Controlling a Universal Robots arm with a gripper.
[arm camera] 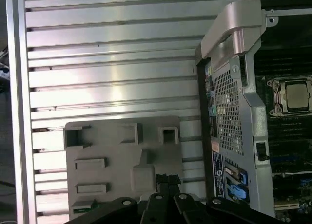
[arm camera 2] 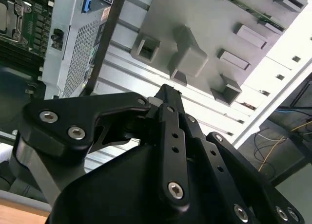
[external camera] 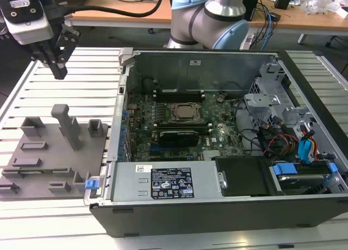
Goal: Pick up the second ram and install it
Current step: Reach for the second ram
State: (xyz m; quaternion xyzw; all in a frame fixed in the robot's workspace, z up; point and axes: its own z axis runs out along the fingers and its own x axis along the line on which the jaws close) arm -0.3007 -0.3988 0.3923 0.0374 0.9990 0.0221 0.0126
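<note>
At the exterior view's left the gripper (external camera: 58,72) hangs above the slatted table (external camera: 32,98), its fingers (arm camera 2: 169,121) clenched together with nothing between them. Below it stands the grey fixture (external camera: 43,152); in the second wrist view the second ram (arm camera 2: 253,10) lies along that fixture's far edge as a thin green strip, well apart from the fingers. To the right sits the open computer case (external camera: 217,217).

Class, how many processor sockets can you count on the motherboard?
1. The processor socket sits mid-board inside the open computer case; the drive cage hides part of the board.
</note>
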